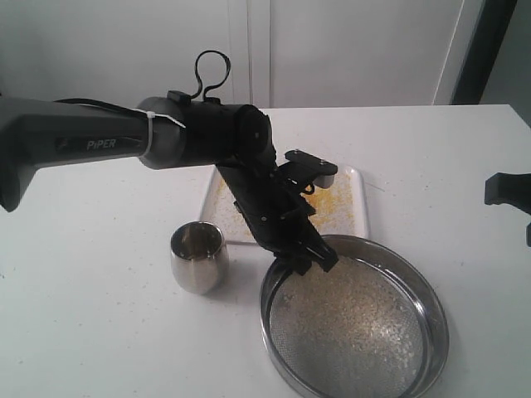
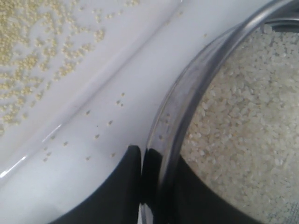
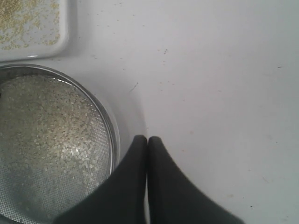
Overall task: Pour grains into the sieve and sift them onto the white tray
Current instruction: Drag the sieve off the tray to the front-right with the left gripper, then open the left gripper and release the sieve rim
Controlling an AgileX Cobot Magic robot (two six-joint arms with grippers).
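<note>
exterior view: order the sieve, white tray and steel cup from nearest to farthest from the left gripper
From the left gripper:
1. sieve, front right; the gripper is closed on its rim.
2. white tray, just behind the gripper.
3. steel cup, off to the left, apart from the gripper.

Exterior high, angled down over table (image 1: 83,323); both wrist views close, downward; all share sieve (image 1: 440,319).

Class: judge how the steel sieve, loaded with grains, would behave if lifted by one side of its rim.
The sieve looks rigid steel, so it should hold shape. Gripped at one edge by the left gripper, it would probably tilt. Its loose grains would likely slide downhill.
</note>
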